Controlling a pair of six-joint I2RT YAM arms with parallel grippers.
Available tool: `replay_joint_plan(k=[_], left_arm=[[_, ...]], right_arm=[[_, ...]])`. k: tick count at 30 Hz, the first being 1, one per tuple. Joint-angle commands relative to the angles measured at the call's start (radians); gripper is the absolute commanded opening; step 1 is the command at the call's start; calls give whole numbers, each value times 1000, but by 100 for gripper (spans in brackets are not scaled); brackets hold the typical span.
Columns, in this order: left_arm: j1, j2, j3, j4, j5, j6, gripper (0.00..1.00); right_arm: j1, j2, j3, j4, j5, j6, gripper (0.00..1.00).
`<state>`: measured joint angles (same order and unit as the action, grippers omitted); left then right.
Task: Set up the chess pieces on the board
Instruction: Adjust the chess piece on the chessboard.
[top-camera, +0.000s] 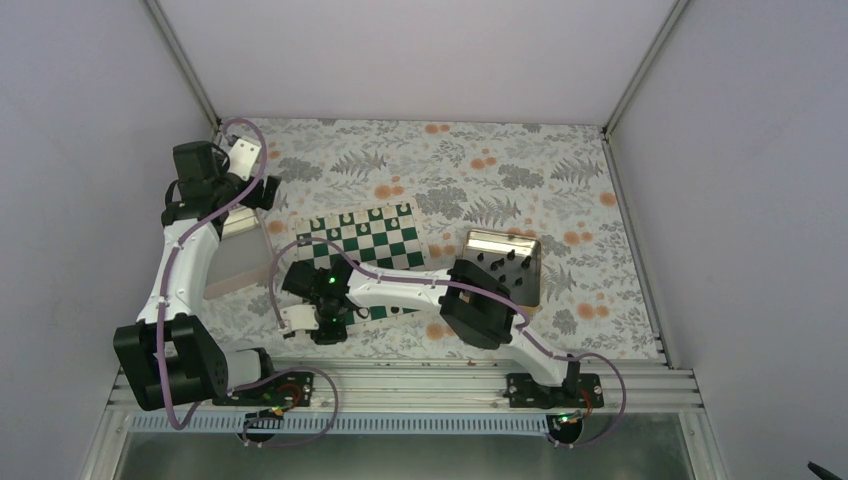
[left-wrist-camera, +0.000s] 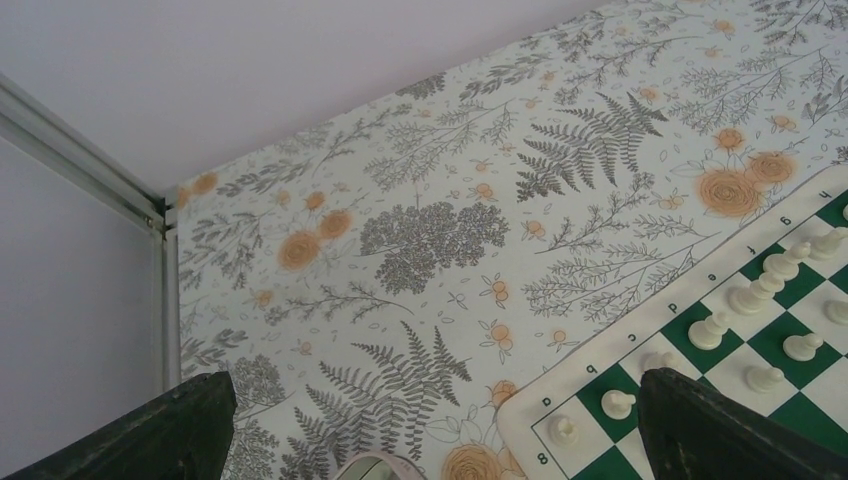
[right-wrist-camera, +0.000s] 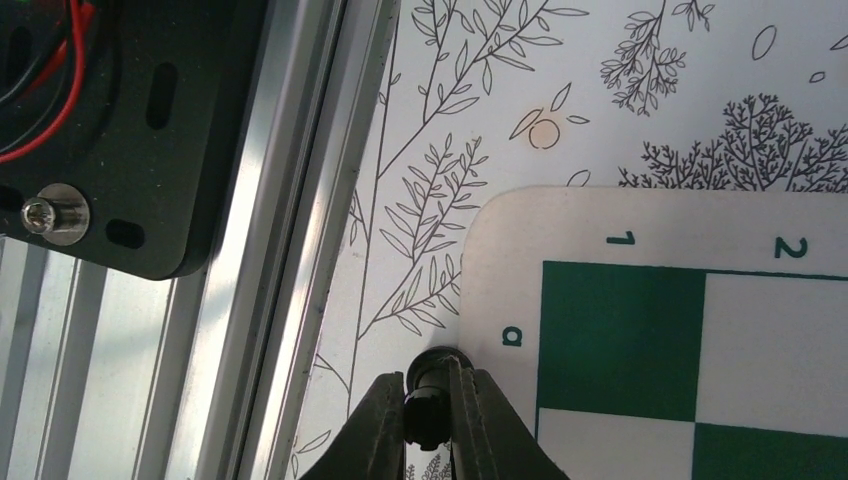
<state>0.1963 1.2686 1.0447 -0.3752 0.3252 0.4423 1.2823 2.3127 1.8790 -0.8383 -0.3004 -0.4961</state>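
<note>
My right gripper (right-wrist-camera: 430, 402) is shut on a tiny black chess piece (right-wrist-camera: 426, 412), held upright over the tablecloth right at the cream border of the board (right-wrist-camera: 640, 330), beside the "a" label of its near corner. From above, this gripper (top-camera: 322, 325) sits at the near left corner of the green and white board (top-camera: 385, 245). More black chess pieces (top-camera: 505, 262) stand in the gold tray (top-camera: 535, 248) to the right. The left gripper (left-wrist-camera: 435, 385) hangs open and empty above the cloth, off the board's far left corner (left-wrist-camera: 640, 335); its dark fingers (left-wrist-camera: 150, 430) frame the view.
White pieces (left-wrist-camera: 770, 290) fill the board's far rows. A pinkish-rimmed tray (top-camera: 235, 265) lies left of the board, its rim (left-wrist-camera: 385, 465) just below the left gripper. The aluminium rail (right-wrist-camera: 290, 250) and a black base plate (right-wrist-camera: 130, 140) run close to the right gripper.
</note>
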Motion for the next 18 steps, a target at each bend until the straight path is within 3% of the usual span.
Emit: replay_joint_plan(k=[1, 18], left_arm=[[6, -18, -8, 26, 9, 13, 100], [8, -24, -8, 44, -19, 12, 100]], right_arm=[[5, 1, 34, -2, 16, -1, 5], [-34, 70, 149, -7, 44, 10, 4]])
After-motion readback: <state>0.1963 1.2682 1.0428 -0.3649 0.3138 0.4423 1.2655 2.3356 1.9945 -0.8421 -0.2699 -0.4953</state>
